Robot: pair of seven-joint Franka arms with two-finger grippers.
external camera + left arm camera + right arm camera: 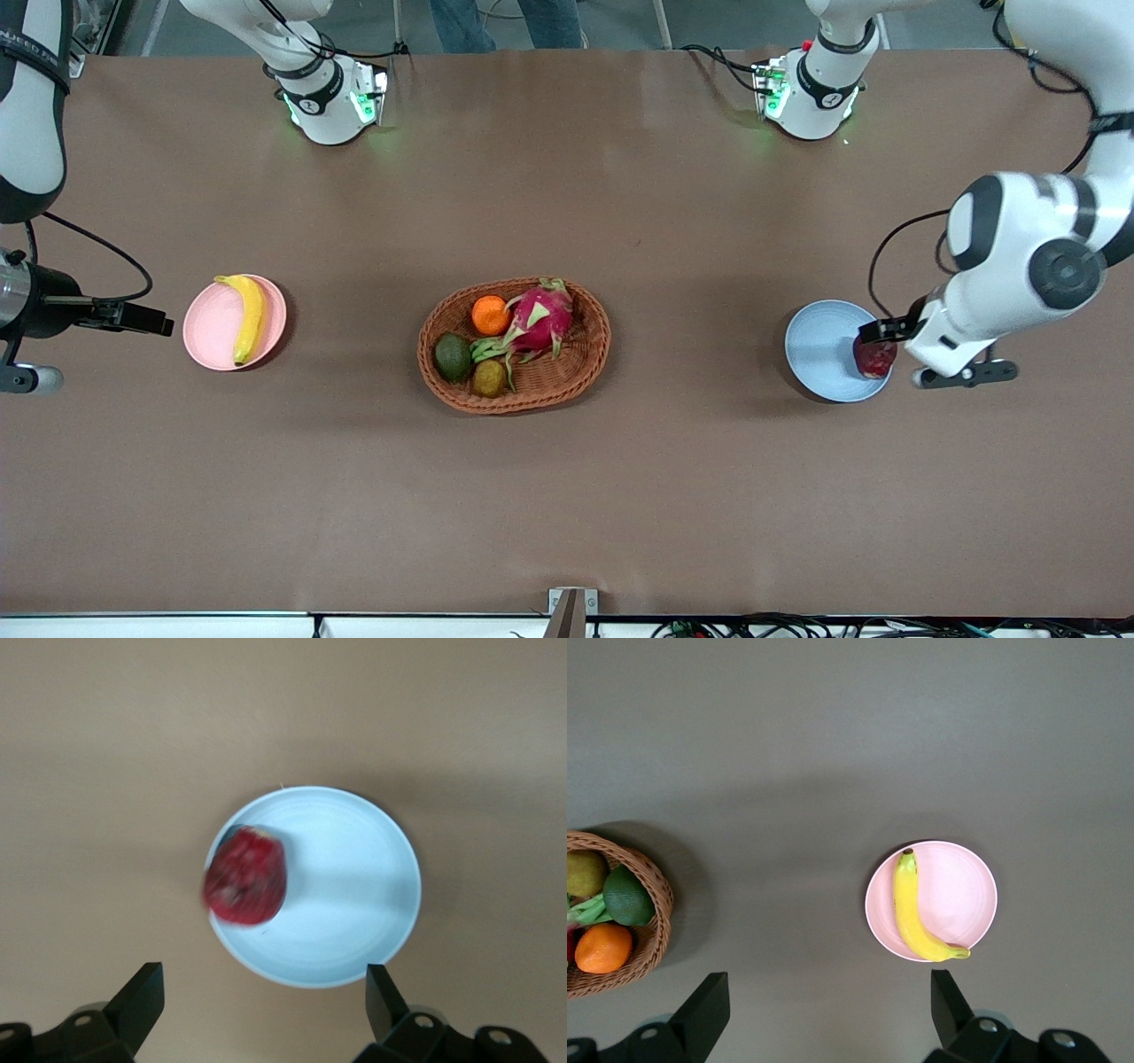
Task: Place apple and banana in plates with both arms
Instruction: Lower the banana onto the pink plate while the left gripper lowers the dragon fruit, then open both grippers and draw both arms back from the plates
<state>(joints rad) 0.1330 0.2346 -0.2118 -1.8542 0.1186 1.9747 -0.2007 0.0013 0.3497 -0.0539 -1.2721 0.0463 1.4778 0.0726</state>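
Apple (874, 358) sits on the blue plate (819, 350), right at its rim toward the left arm's end; banana (247, 318) lies across the pink plate (211, 332). Left gripper (264, 1001) hangs over the apple, fingers spread and empty. Right gripper (829, 1003) is clear of its plate, fingers spread too. Best now: lift straight up, don't nudge that apple off the edge.

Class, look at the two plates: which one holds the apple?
The light blue plate, toward the left arm's end of the table, holds the apple, near its rim. The pink plate holds the banana instead.
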